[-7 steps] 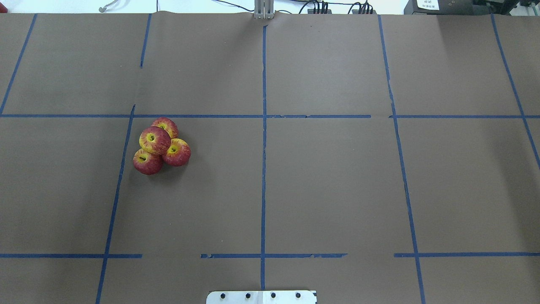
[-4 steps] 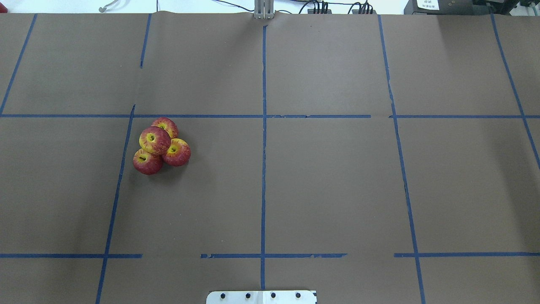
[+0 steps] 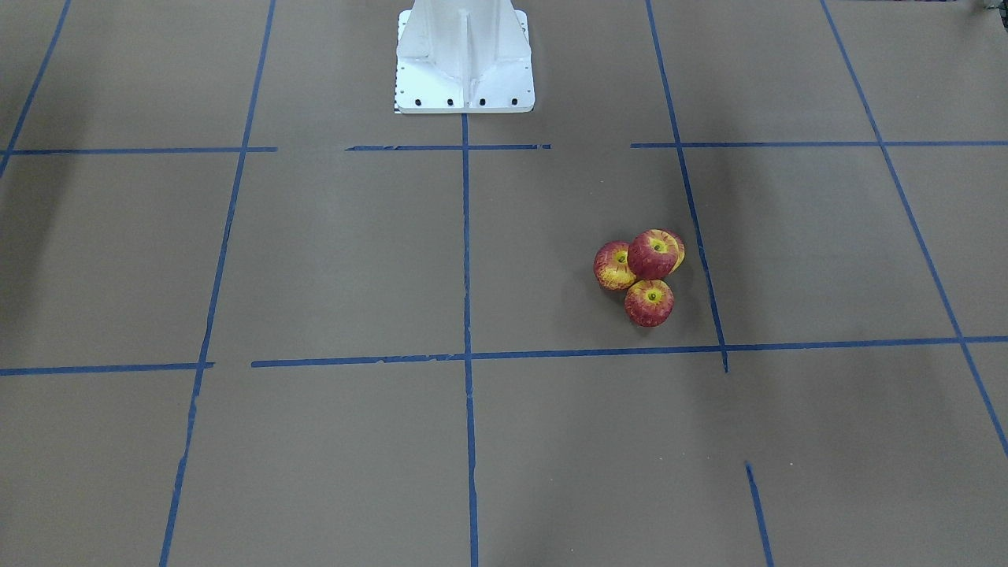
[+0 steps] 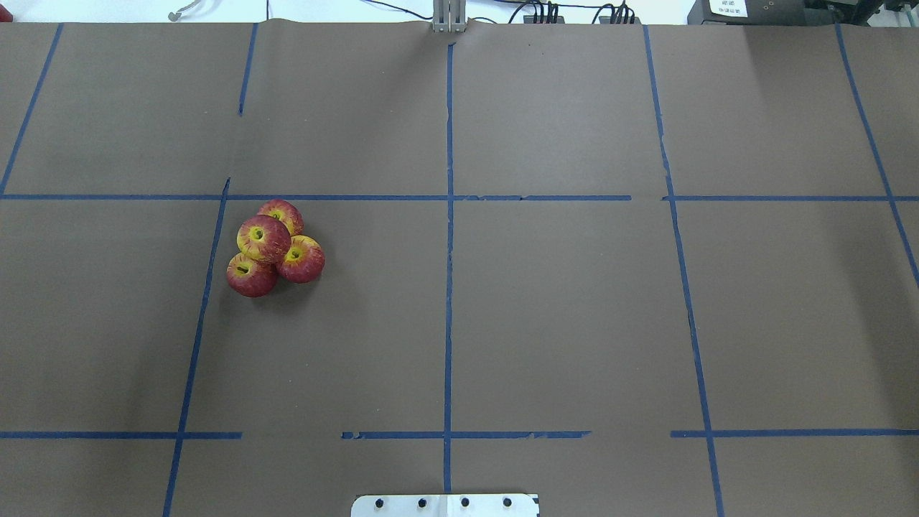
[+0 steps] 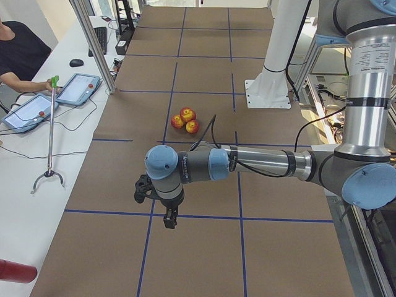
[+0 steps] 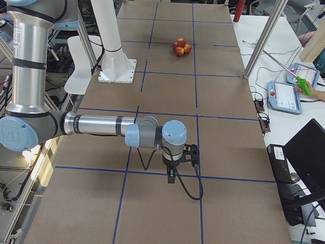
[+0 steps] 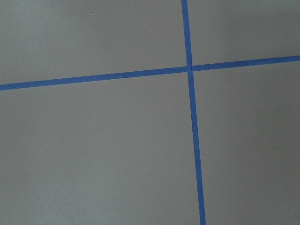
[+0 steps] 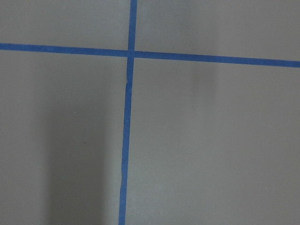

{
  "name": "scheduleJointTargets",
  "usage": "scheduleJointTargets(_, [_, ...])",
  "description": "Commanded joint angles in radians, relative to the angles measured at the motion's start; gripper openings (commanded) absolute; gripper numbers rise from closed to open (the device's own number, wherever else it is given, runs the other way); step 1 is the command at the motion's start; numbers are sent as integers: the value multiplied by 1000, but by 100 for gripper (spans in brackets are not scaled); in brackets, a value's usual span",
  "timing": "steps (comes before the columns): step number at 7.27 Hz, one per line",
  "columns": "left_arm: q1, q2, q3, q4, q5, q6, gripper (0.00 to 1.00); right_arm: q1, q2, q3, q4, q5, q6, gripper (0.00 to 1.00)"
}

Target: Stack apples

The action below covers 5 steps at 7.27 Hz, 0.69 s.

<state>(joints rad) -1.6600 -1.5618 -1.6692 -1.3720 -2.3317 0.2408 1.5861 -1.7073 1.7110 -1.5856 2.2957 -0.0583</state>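
The overhead exterior view looks forward and steeply down from behind the robot. It takes in the taped tabletop (image 4: pixel 574 323), with the robot's base plate (image 4: pixel 445 505) at bottom centre and the apples (image 4: pixel 273 248) left of centre. The front-facing view looks back from the opposite side, so the base sits at top centre and the same apples lie right of centre. Each side view looks along the tabletop from high at one end. In exterior left the left arm (image 5: pixel 260 162) is large and near, with the apples mid-frame. In exterior right the right arm (image 6: pixel 101 124) is near and the apples are small at the top. Both wrist views face down, close, on crossed blue tape (image 7: pixel 190 69).
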Motion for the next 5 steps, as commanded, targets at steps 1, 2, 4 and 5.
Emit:
scheduleJointTargets(1, [0,0,-1,1,0,0,100,0,0,1,1,1,0,100])
scheduleJointTargets(2, [0,0,-1,1,0,0,100,0,0,1,1,1,0,100])
scheduleJointTargets(4, [0,-1,-1,-4,0,0,100,0,0,-1,1,-1,0,100])
scheduleJointTargets(5, [0,-10,2,-4,0,0,100,0,0,1,1,1,0,100])
